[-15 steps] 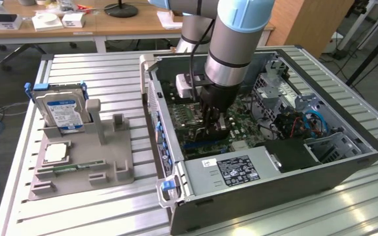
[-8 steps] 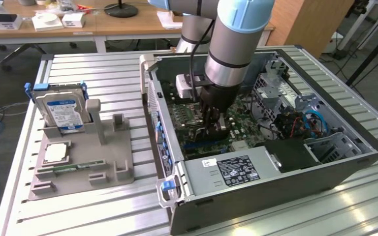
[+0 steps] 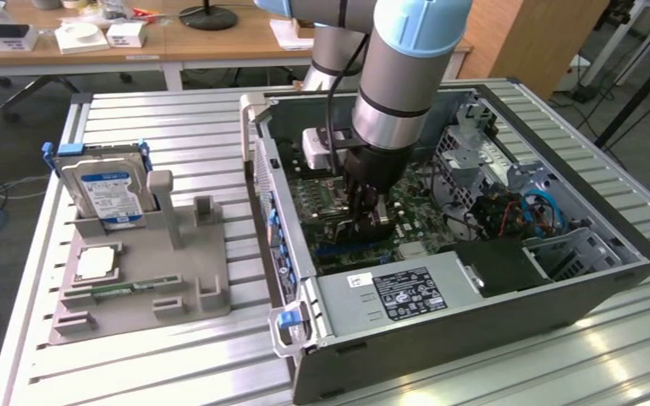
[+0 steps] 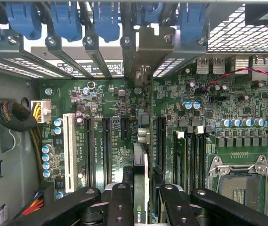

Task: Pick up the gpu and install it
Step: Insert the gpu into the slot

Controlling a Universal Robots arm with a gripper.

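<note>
jaws of the gripper (image 4: 141, 200) clamp the gpu (image 4: 141, 162) edge-on, its long axis parallel to the motherboard (image 4: 228, 94) slots, directly above them.

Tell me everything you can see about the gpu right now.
The gpu stands on its edge between the gripper's black fingers, which are closed on it. Seen edge-on in the wrist view, it is a thin card with a metal bracket end reaching toward the case's rear slot openings and a green logo near the fingers. It is inside the open computer case, over the green motherboard, lined up with the black expansion slots. Whether it is seated cannot be told.
</note>
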